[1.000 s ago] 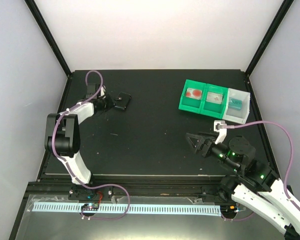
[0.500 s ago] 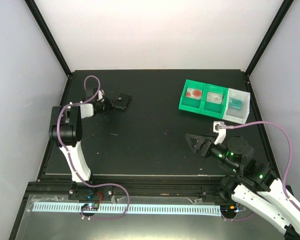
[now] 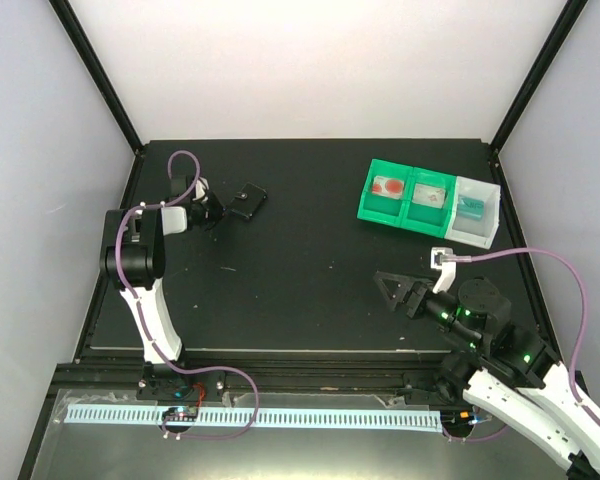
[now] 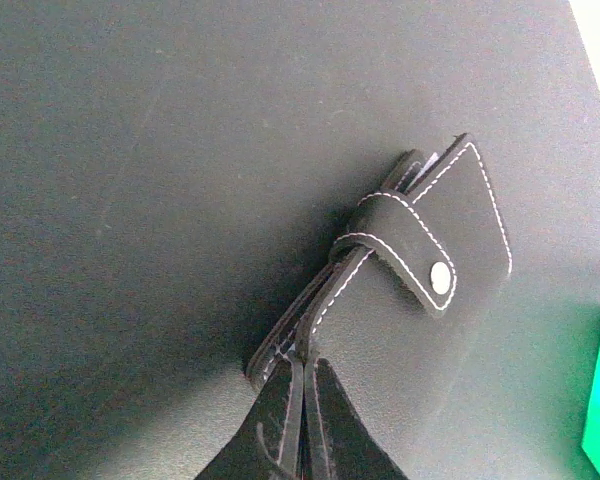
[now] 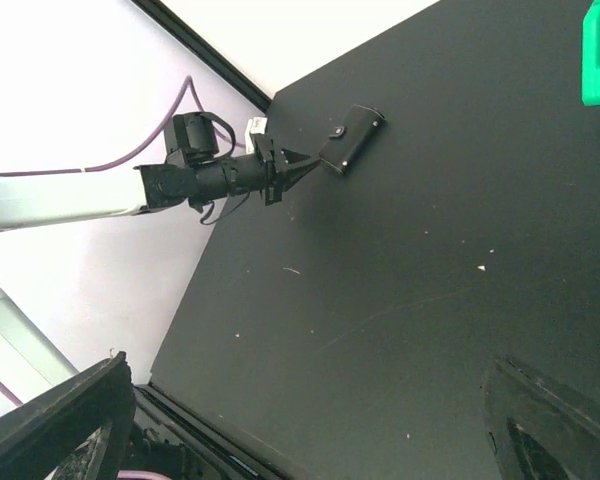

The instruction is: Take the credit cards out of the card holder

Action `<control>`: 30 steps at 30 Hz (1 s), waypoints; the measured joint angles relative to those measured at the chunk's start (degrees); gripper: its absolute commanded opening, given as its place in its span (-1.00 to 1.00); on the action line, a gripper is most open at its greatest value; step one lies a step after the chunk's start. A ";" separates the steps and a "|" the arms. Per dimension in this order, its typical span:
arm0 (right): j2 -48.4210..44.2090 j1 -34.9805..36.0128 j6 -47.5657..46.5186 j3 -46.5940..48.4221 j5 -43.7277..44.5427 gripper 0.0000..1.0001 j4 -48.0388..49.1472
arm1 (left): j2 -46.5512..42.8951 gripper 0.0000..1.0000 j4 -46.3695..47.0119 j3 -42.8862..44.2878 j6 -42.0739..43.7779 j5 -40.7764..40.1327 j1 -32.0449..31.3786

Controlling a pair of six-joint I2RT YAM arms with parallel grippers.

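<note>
Right gripper (image 3: 389,288): the fingers are spread wide and nothing is held between them. In the right wrist view they frame bare black table (image 3: 310,250).

Left gripper (image 4: 302,395): the fingers are pressed fully together. Their tips touch the near corner of the wallet (image 4: 415,290). Whether a leaf of it is pinched cannot be told.

Wallet: it lies flat on the table directly beyond the left fingertips and well apart from the right fingers, far to their left. It is folded shut, with the strap (image 4: 405,245) snapped across its edge. Any cards inside are hidden.

Tray (image 3: 408,222): it is set beyond the right fingers, slightly to their right and well apart from them. It consists of two green compartments and one white one. An orange-red piece (image 3: 388,186) is seen in the left green compartment. A pale piece with a red mark (image 3: 432,196) is seen in the middle one. A flat teal piece (image 3: 470,206) is seen in the white one.

Compared with one second earlier: the left fingers, then parted beside the wallet, have been closed. The left arm's elbow has been drawn farther from its base. The wallet is shifted only slightly. The tray and its contents are unchanged.
</note>
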 measured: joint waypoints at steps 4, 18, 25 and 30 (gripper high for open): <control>-0.02 0.00 0.02 0.42 0.46 0.89 -2.10 | -0.50 -0.97 1.57 -1.11 -0.26 1.70 0.02; -4.44 0.00 0.98 -0.07 2.97 0.91 -5.97 | -13.14 -0.97 3.08 -14.36 -1.33 6.38 -0.70; -4.22 0.00 -0.46 -0.26 5.60 0.91 -7.54 | -19.78 -0.97 2.36 -22.43 -1.46 6.71 -4.66; -3.87 0.00 -0.46 -0.59 5.07 0.89 -6.99 | -24.50 -0.97 2.40 -28.81 -1.57 7.04 -10.86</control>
